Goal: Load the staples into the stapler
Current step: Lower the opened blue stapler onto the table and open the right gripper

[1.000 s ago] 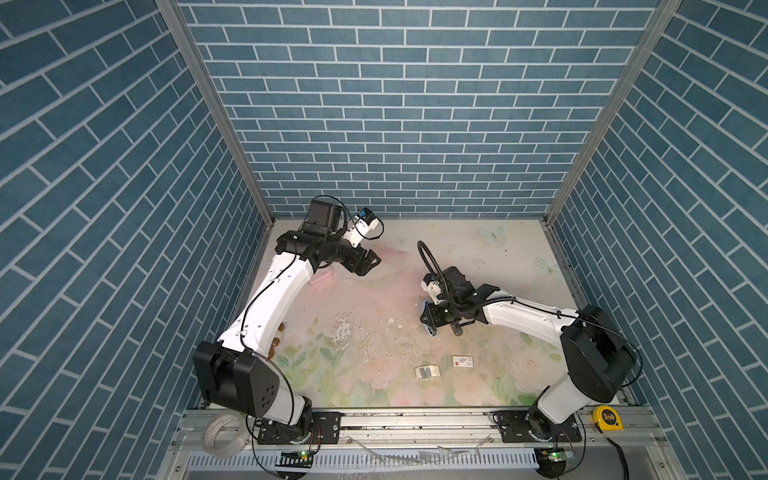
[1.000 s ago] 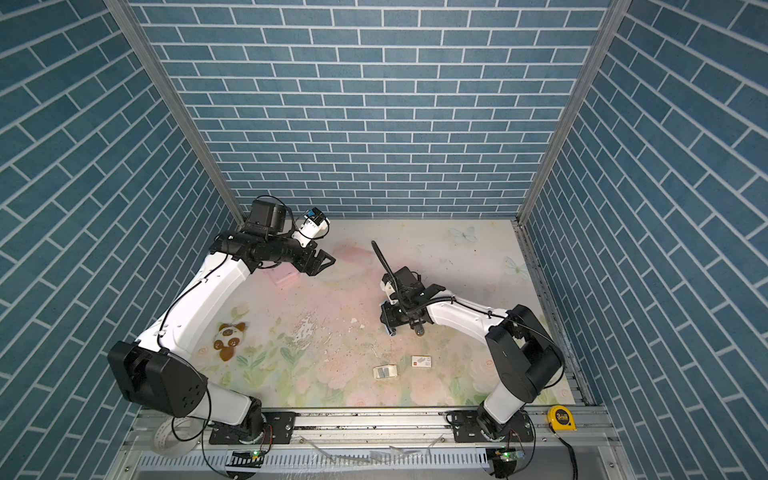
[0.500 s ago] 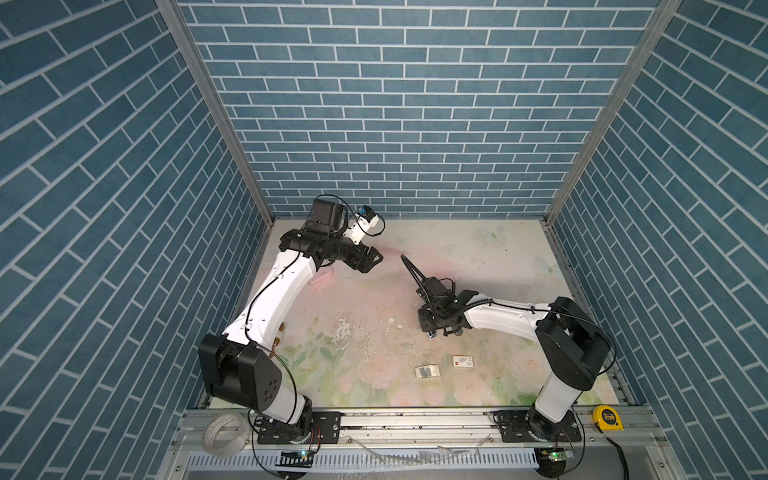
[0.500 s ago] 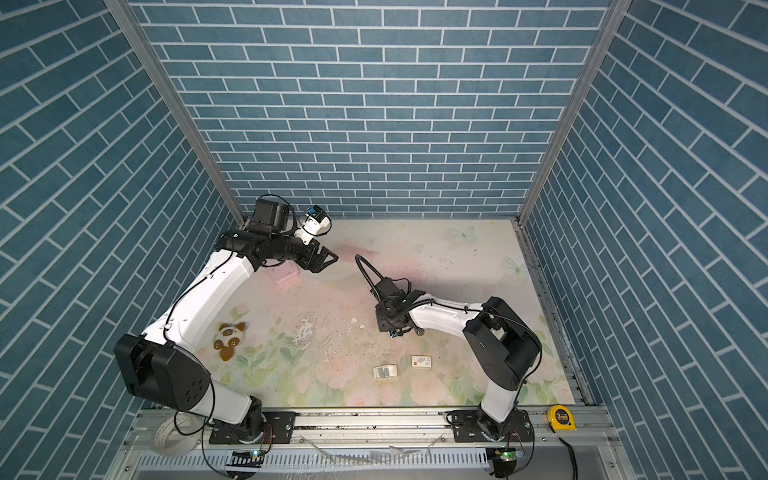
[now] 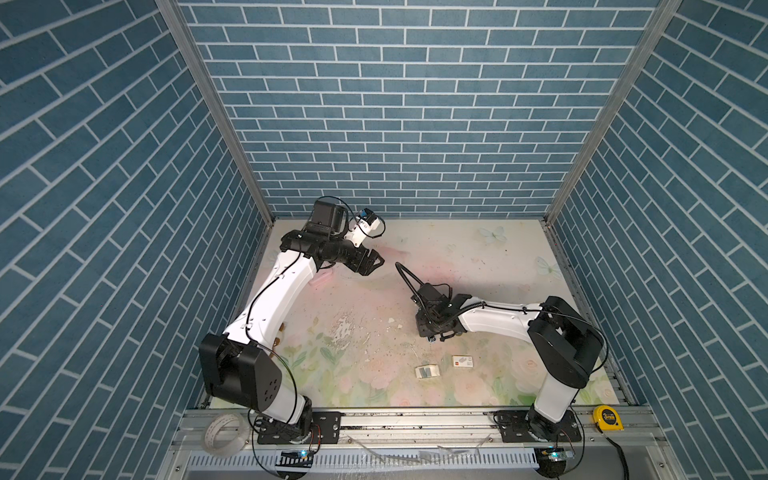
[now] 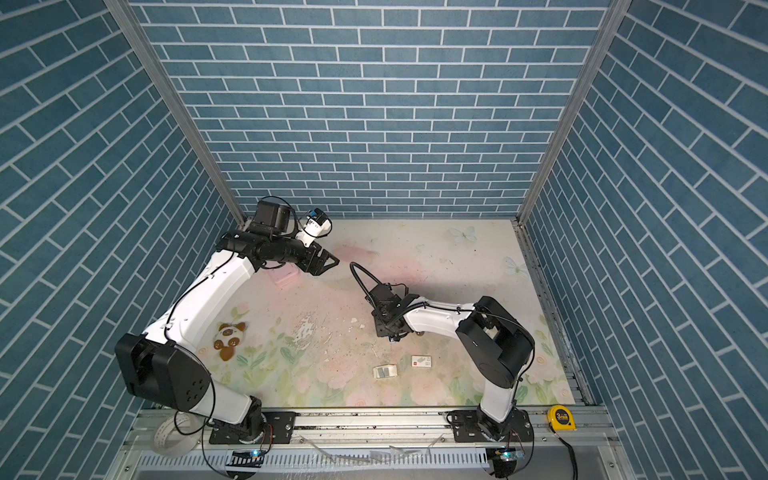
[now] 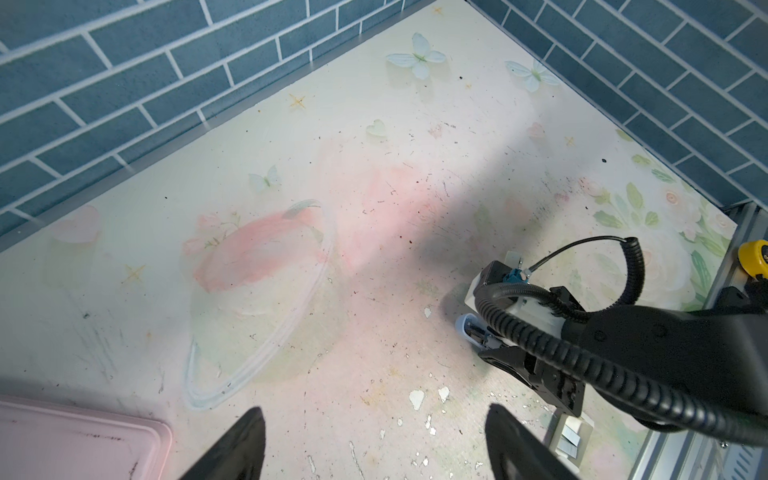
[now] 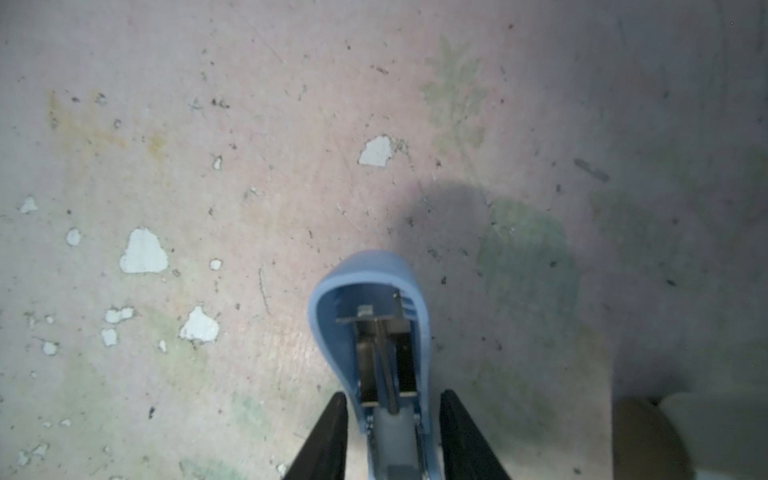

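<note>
Stapler (image 8: pixel 374 332), blue, opened, metal channel showing, sits between the fingers of the right pincer (image 8: pixel 392 395); cannot tell if they clamp it or merely flank it. Left pincer (image 7: pixel 374 453) spread wide, empty, left of centre in both top views. Staples (image 5: pixel 427 371) lie in their white tray (image 5: pixel 436 368), lower centre, near the stapler but apart. Risk, as I judge it: a loose hold lets the stapler skid or tip; thin strips may spill from that light tray. Surface (image 5: pixel 374 299) floral, flaked, gritty. Blue brick-pattern walls (image 5: pixel 395 124) on three sides.
</note>
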